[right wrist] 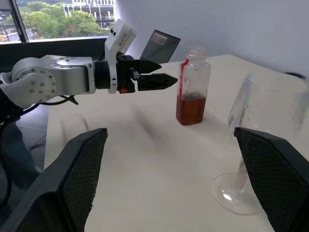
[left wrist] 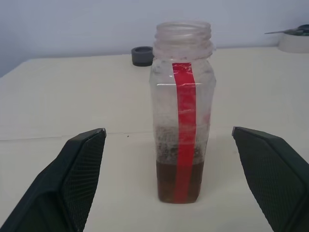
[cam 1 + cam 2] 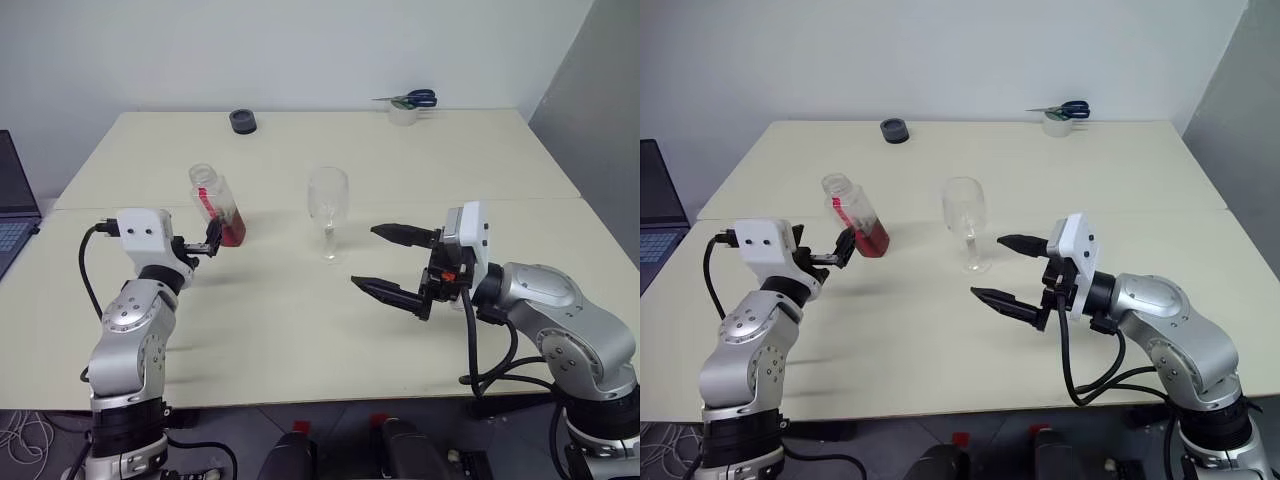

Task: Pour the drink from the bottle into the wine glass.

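Bottle: the bottle point(image 3: 216, 205) stands upright on the cream tabletop point(image 3: 300, 330), left of centre, uncapped, its threaded mouth bare.
Label: one plain red strip runs down the bottle's side; no writing or brand can be read on it.
Drink: the drink point(image 2: 179, 182), reddish-brown, fills only the bottom part of the bottle (the clear wall above it looks misted).
Wine glass: the wine glass point(image 3: 328, 212) stands upright near the middle of the tabletop, to the right of the bottle and apart from it; no liquid is visible in the bowl.
Left tool: the left tool point(image 3: 208, 243) is level and spread wide, gripping nothing; the bottle sits just ahead of its fingertips, in line with the gap between them, with no contact.
Right tool: the right tool point(image 3: 388, 260) is level, its fingers wide apart and empty, aimed across toward the wine glass and near its right side, not touching.
Far edge: a dark round object point(image 3: 243, 122); further right, scissors point(image 3: 412, 98) with blue handles lying on a tape roll point(image 3: 404, 114).
Left margin: a laptop point(image 3: 15, 205).
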### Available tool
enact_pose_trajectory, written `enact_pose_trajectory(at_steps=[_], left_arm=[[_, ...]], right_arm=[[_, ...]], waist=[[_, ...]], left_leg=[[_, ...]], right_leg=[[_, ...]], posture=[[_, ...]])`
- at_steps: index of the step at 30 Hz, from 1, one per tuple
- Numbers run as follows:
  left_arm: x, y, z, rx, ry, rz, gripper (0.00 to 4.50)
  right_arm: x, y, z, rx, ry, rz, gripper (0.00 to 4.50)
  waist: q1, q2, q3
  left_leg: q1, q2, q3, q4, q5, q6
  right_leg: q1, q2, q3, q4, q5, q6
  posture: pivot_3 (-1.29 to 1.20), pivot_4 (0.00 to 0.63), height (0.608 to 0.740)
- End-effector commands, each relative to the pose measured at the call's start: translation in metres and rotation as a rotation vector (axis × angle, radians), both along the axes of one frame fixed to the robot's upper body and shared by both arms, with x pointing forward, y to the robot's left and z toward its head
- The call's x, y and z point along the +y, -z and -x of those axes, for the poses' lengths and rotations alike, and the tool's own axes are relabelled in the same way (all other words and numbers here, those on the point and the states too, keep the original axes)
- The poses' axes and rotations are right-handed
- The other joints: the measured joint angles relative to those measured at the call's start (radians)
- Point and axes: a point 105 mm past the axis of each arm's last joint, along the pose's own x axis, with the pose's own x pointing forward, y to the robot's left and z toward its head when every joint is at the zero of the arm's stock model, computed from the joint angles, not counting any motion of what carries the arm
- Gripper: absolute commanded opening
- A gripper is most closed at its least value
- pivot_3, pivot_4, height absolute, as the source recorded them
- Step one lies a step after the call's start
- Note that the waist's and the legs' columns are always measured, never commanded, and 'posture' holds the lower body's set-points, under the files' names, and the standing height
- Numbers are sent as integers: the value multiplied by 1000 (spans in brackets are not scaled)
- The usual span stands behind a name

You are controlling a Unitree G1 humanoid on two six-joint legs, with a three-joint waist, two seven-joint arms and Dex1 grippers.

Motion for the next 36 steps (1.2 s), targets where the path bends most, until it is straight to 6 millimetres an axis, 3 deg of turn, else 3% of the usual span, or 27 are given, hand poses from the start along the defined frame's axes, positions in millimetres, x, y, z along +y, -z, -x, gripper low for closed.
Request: enact_pose_trajectory(at_steps=[1, 30, 36], left_arm=[[-3, -13, -8, -50, 28, -45, 4500], [-6, -5, -80, -69, 92, -79, 4500], [-10, -5, -82, -78, 107, -61, 2657]], right_arm=[[3, -14, 5, -58, -10, -21, 4472], [0, -14, 2, -32, 50, -45, 4472], [0, -15, 2, -31, 56, -50, 4500]], waist=[[0, 0, 0], [-1, 0, 0], [-1, 0, 0]], left_leg=[[0, 0, 0, 0, 0, 0], [-2, -1, -1, 1, 0, 0], [-2, -1, -1, 1, 0, 0]], right_leg=[[0, 0, 0, 0, 0, 0], [-2, -1, -1, 0, 0, 0], [-2, -1, -1, 0, 0, 0]], posture=[[0, 150, 740], [0, 150, 740], [0, 150, 740]])
